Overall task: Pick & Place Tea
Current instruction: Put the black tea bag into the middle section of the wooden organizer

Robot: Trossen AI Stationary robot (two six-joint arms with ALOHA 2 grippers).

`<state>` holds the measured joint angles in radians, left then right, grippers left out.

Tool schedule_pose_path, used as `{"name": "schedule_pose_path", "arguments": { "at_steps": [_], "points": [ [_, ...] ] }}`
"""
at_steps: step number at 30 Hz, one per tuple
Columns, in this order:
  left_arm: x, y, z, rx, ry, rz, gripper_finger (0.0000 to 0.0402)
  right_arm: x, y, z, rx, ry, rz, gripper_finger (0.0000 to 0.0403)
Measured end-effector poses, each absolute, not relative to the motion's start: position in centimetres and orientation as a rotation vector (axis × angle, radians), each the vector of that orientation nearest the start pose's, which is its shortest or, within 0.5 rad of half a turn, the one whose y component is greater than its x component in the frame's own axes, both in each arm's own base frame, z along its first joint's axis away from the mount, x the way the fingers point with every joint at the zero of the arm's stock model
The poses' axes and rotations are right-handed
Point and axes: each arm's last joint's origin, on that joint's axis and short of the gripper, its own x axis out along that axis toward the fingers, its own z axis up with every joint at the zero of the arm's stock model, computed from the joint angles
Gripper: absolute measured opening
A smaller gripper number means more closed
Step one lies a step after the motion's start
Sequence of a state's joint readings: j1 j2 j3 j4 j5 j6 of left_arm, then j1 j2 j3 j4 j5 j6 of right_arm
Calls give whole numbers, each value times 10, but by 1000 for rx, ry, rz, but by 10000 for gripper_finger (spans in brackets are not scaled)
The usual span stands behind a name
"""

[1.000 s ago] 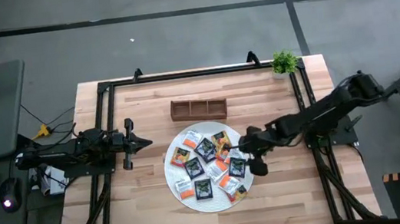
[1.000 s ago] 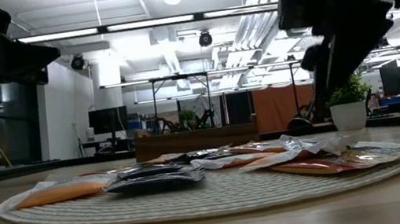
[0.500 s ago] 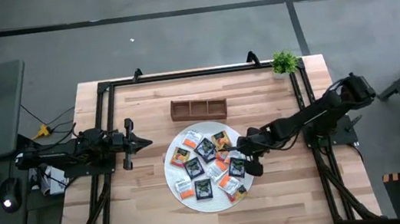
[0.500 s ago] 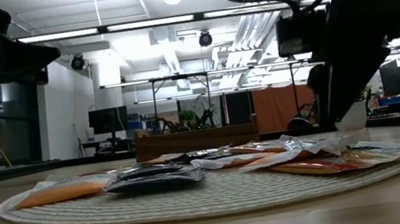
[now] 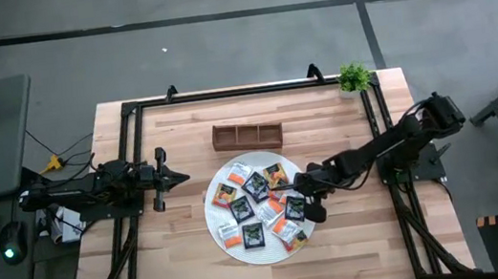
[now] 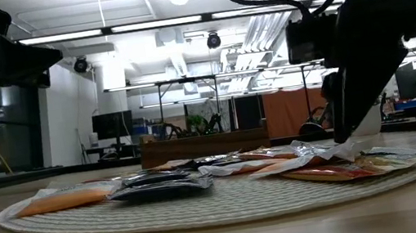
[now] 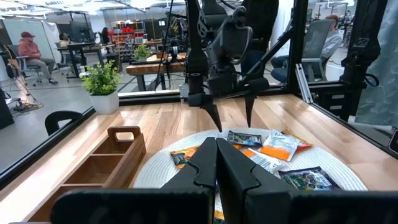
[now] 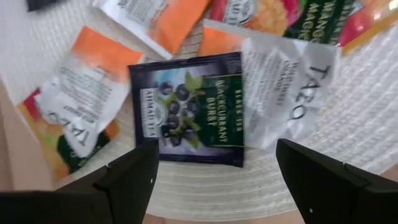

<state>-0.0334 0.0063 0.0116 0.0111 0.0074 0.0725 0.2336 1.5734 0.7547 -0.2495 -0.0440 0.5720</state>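
Several small tea sachets, black, orange and silver, lie flat on a round white mat (image 5: 213, 217) in the middle of the table. My right gripper (image 5: 305, 201) stands open over the mat's right side, pointing steeply down. Its tips (image 6: 341, 131) are just above the sachets. In the right wrist view a black sachet (image 8: 198, 109) lies ahead of my right gripper (image 8: 217, 180), between the lines of its two fingers. My left gripper (image 5: 177, 177) waits shut and level at the table's left, clear of the mat.
A brown wooden three-compartment tray (image 5: 247, 137) stands just beyond the mat's far edge. A small potted plant (image 5: 354, 77) sits at the far right corner. A black frame (image 5: 135, 154) runs along the table's sides. Bare wood lies near the front edge.
My right gripper has come down toward the mat and has rolled slightly. Its tips now hang just above the sachets on the mat's right side. The sachets have not moved.
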Motion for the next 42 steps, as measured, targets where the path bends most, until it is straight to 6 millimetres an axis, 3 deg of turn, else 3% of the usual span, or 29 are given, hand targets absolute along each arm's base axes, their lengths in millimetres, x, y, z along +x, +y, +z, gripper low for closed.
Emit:
{"name": "schedule_pose_path", "arguments": {
  "at_steps": [15,42],
  "points": [
    [97,-3,168,72,-18,-40,0,278,69,130,416,1110,-68,319],
    [97,-3,168,72,-18,-40,0,281,81,135,470,1116,-56,288]
  ]
}}
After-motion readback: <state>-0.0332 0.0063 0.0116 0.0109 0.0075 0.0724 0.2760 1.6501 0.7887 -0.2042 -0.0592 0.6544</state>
